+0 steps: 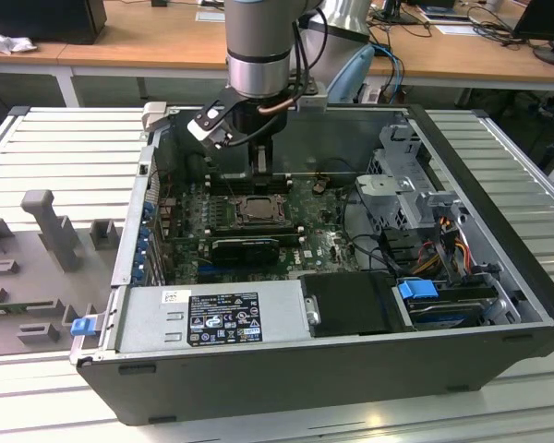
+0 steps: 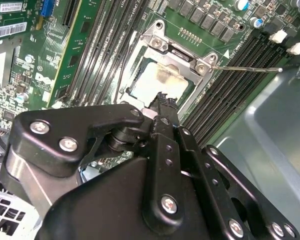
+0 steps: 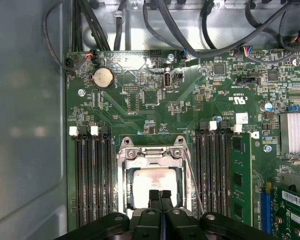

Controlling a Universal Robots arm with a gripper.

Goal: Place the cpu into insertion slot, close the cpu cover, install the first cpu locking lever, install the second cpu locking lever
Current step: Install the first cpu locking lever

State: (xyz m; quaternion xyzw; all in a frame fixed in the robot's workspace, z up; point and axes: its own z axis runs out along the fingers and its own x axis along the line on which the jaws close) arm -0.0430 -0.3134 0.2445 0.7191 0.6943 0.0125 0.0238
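Observation:
In the first wrist view the cpu [image 3: 151,184] lies pale and square in the insertion slot [image 3: 121,186], with the silvery cpu cover [image 3: 150,155] lying flat around it. My gripper [image 3: 160,196] is shut, its black fingertips pressed together with nothing between them, just over the near edge of the chip. In the second wrist view the fingertips [image 2: 165,102] sit right at the cpu [image 2: 157,80] inside the cover [image 2: 182,52]. A thin wire locking lever [image 2: 250,69] sticks out sideways from the socket, unlatched. In the exterior view the gripper [image 1: 258,177] hangs over the socket [image 1: 257,210].
Long black memory slots [image 3: 90,175] flank the socket on both sides. A green expansion card [image 3: 240,175] stands close by. The grey case wall [image 3: 25,125] rises beside the board, and cables [image 3: 190,30] run along its far edge. The power supply [image 1: 217,314] fills part of the case front.

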